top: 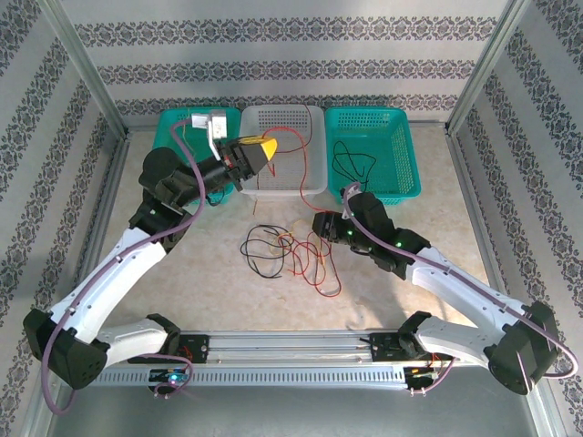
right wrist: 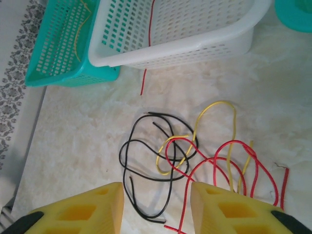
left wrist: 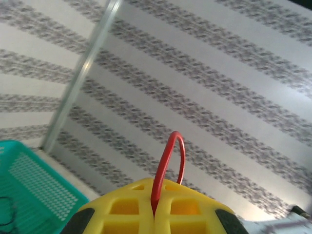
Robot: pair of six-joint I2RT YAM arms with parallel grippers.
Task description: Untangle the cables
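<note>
Two grippers: the left gripper (top: 260, 151) is clamped tight on a red cable (left wrist: 162, 168) and raised over the white basket (top: 314, 182). The right gripper (right wrist: 156, 209) has its fingers spread with nothing between them, low above the tangle.
Cables: red, yellow and black cables (right wrist: 178, 146) lie loosely knotted on the bench (top: 219, 300), just in front of the baskets. The held red cable arcs from the left gripper across the white basket, and its tail seems to hang outside the near wall.
Already sorted: a black cable (top: 355, 164) lies in the right teal basket (top: 383, 193), and a yellow cable (right wrist: 84, 22) in the left teal basket (right wrist: 44, 73).
Step in hand: most likely dropping the red cable into the white basket.
Doing it well: carry the pinch further over the basket's middle so the tail drags in over the rim, and let go only once the strand hangs slack.
Right side next: probably best to take the yellow loop (right wrist: 217, 103) where it lies clear of the others, one strand only, and lift slowly.
Writing: no brand, label or lettering can be read.
</note>
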